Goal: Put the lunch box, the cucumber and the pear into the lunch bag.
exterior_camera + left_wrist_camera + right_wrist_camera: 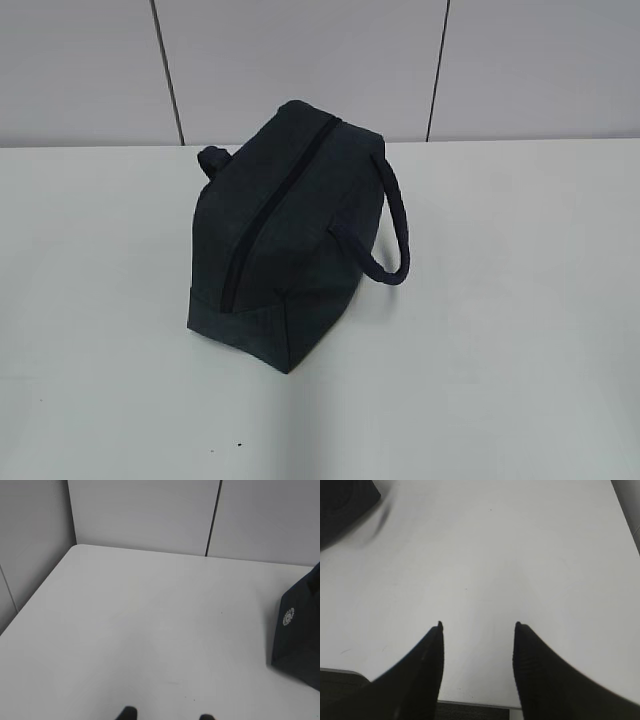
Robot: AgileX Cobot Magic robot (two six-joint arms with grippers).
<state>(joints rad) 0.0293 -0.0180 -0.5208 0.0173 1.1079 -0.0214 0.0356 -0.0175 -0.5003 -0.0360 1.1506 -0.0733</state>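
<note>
One lunch bag (290,230) sits near the middle of the white table (520,330), its long zipper (275,205) running along the top and looking closed, one looped handle (395,225) hanging off its right side. The lunch box, cucumber and pear cannot be seen in any view. On the left, the left end effector (167,715) shows only two dark fingertips (126,713) set apart over bare table, nothing between them, the bag's corner off to its right. On the right, the right end effector (477,630) stands released, its fingers (420,675) spread above empty table surface, gripping nothing.
</note>
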